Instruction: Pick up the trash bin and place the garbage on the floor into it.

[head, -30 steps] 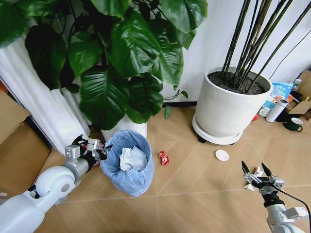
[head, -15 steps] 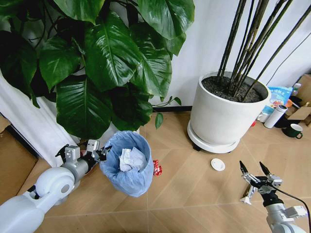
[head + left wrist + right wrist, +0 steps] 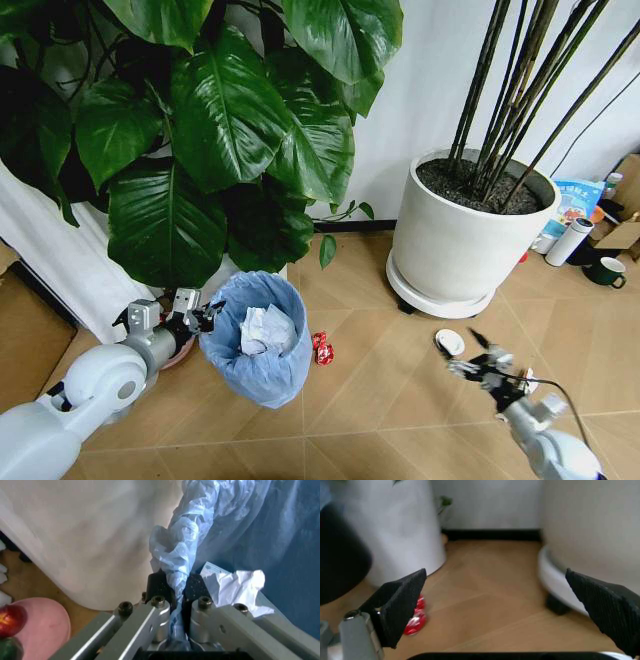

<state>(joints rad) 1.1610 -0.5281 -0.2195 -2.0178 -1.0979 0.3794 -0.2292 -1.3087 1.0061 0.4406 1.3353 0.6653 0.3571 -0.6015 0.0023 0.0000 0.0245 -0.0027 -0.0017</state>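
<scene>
The trash bin point(image 3: 250, 340) hangs tilted above the floor point(image 3: 380, 400), held by us.
Our left hand point(image 3: 174, 588) pinches its blue liner rim; our right hand point(image 3: 483, 362) hovers spread near the white disc point(image 3: 449, 342).

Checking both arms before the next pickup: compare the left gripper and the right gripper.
The left gripper is shut on the trash bin, pinching its blue liner at the rim; the right gripper is open and holds nothing. The left sits beside the bin, the right hovers near the white disc. Both are low over the floor.
</scene>
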